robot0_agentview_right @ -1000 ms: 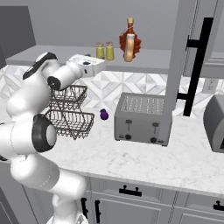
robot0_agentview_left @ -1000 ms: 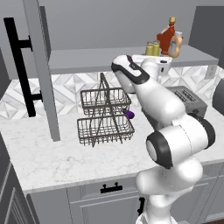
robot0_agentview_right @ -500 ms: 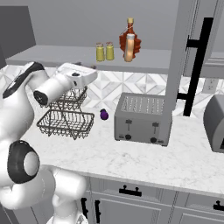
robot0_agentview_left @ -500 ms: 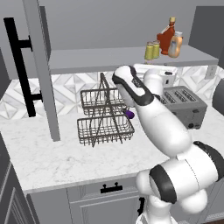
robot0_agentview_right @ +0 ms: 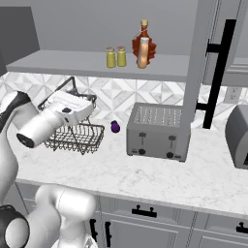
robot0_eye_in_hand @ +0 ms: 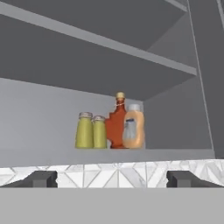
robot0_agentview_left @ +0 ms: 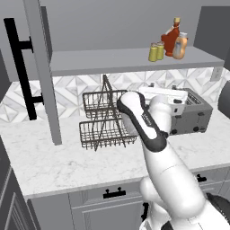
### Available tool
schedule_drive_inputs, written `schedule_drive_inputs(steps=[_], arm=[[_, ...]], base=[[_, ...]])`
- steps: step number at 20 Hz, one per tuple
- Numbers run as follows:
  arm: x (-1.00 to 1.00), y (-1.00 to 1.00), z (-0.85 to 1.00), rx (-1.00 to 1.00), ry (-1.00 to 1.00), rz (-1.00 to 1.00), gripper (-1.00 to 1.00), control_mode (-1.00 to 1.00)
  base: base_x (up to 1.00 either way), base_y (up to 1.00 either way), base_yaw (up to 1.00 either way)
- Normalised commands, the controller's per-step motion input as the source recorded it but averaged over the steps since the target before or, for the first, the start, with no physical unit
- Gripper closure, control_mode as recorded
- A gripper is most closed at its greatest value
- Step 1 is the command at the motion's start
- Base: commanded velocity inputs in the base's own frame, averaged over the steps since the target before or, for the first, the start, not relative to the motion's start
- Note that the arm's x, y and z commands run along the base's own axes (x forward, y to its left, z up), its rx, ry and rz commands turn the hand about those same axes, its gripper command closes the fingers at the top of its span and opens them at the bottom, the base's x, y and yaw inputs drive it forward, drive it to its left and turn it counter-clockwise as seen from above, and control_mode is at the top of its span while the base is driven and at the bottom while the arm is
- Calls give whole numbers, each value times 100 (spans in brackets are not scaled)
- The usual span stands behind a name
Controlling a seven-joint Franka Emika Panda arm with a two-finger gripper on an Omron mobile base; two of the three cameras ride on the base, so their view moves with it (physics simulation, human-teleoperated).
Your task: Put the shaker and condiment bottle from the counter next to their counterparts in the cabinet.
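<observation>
On the grey cabinet shelf (robot0_agentview_left: 112, 60) two olive-yellow shakers (robot0_agentview_left: 153, 53) (robot0_agentview_left: 160, 51) stand side by side; which is the twin I cannot tell. Right of them is the dark-red bottle (robot0_agentview_left: 170, 39), with the orange-tan condiment bottle (robot0_agentview_left: 180, 47) against it. The hand view looks up at the same row: shakers (robot0_eye_in_hand: 84, 130) (robot0_eye_in_hand: 99, 131), red bottle (robot0_eye_in_hand: 116, 127), condiment bottle (robot0_eye_in_hand: 133, 129). My gripper (robot0_eye_in_hand: 111, 179) is open and holds nothing. It hangs below and in front of the shelf, well in front of the dish rack (robot0_agentview_left: 103, 121).
The cabinet door (robot0_agentview_left: 45, 72) with its long black handle (robot0_agentview_left: 22, 67) stands open at the left. A toaster (robot0_agentview_right: 157, 131) sits on the marble counter (robot0_agentview_right: 145, 169), with a small purple object (robot0_agentview_right: 115, 127) beside the rack (robot0_agentview_right: 72, 135). A grey appliance (robot0_agentview_right: 240, 140) is at the far right.
The arm has drawn back and down from the shelf, and the hand now sits low well in front of the rack. The bottles and shakers stay on the shelf.
</observation>
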Motion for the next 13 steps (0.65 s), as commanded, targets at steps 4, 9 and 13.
schedule_drive_inputs(steps=[4,9,13], arm=[[-99,49,-42,0,2,0,-100,-100],[-96,53,-50,0,6,0,-100,-100],[-100,49,-60,0,2,0,-100,-100]], base=[[0,0,0],[0,0,0],[0,0,0]])
